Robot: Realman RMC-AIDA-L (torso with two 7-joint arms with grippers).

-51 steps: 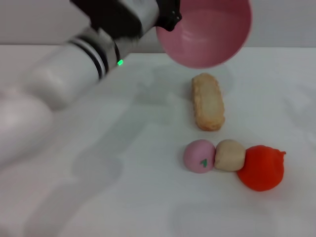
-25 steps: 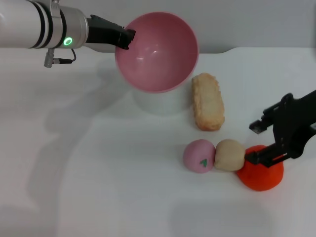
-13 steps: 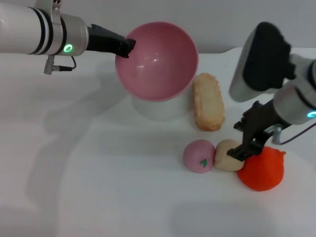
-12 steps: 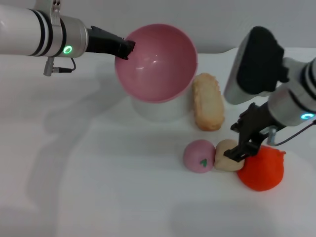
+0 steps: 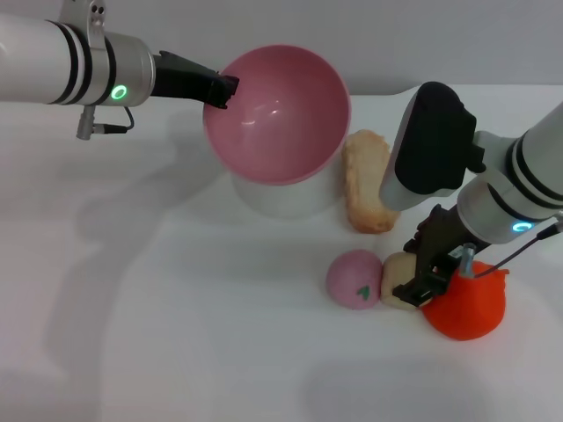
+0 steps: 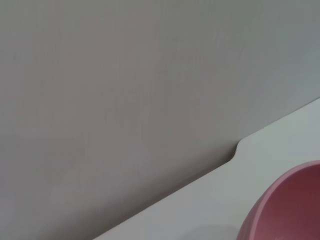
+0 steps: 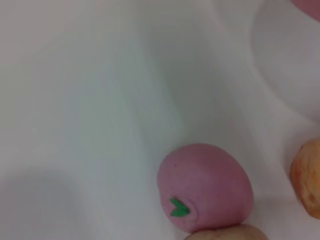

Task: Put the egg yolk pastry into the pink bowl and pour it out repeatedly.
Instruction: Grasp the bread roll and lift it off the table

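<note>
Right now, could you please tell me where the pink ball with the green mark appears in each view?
Head view: pink ball, lower centre-right, touching the egg yolk pastry.
Left wrist view: not in it.
Right wrist view: pink ball, lower centre.
Shared landmark: the ball's green mark.

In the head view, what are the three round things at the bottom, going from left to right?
Pink ball with a green mark → egg yolk pastry, with the right gripper at it → orange-red ball.

No readable text — none anywhere
</note>
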